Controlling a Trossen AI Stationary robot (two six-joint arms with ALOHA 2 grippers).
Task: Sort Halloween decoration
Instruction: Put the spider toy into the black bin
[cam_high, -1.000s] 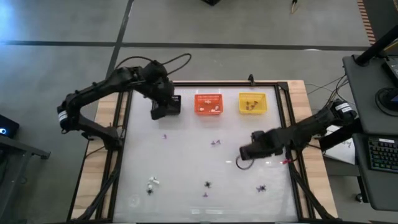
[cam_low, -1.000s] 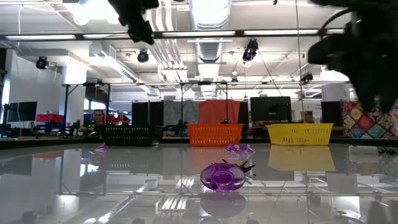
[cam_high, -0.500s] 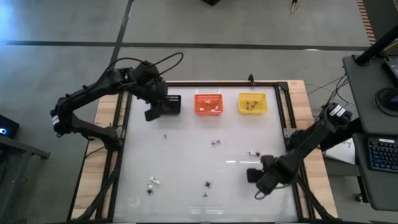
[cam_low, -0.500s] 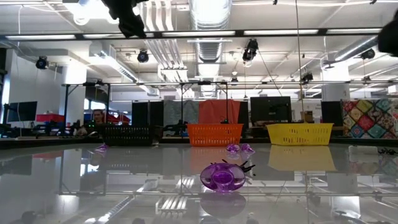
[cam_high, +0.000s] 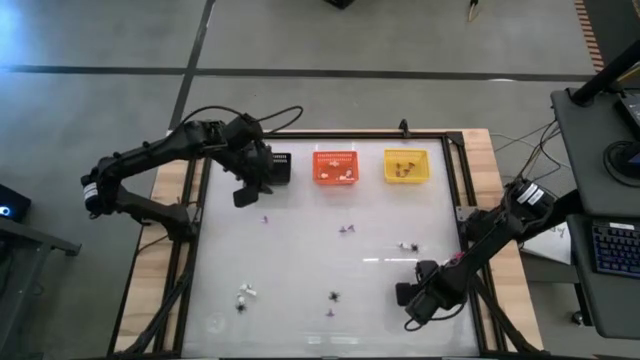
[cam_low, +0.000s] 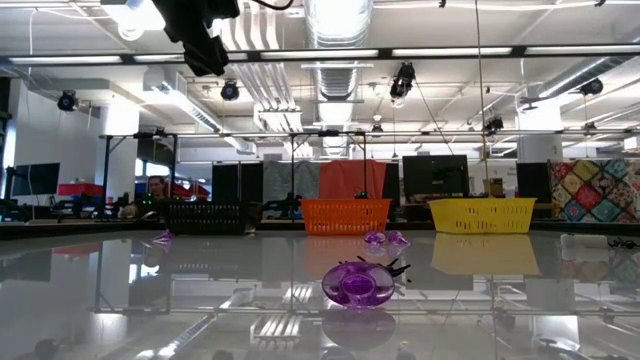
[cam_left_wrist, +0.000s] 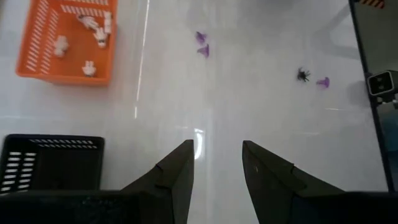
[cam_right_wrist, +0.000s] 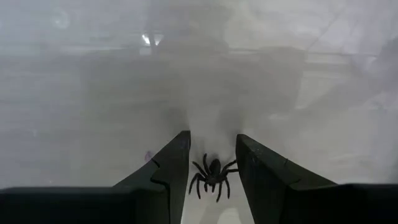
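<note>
Right wrist view: black spider (cam_right_wrist: 212, 173) between fingers (cam_right_wrist: 168, 168)

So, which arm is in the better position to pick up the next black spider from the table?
The right. Its gripper is low over the table's near right part, fingers open, with a black spider lying between them. The left gripper hangs open beside the black basket, far from any spider.

- In the high view the right claw (cam_high: 410, 308) covers the spider (cam_right_wrist: 212, 173); only the right wrist view shows it.
- In the left wrist view the black basket (cam_left_wrist: 50, 163) is partly behind the left claw (cam_left_wrist: 217, 163).
- The pieces in the yellow basket (cam_high: 407, 166) are too small to tell.
</note>
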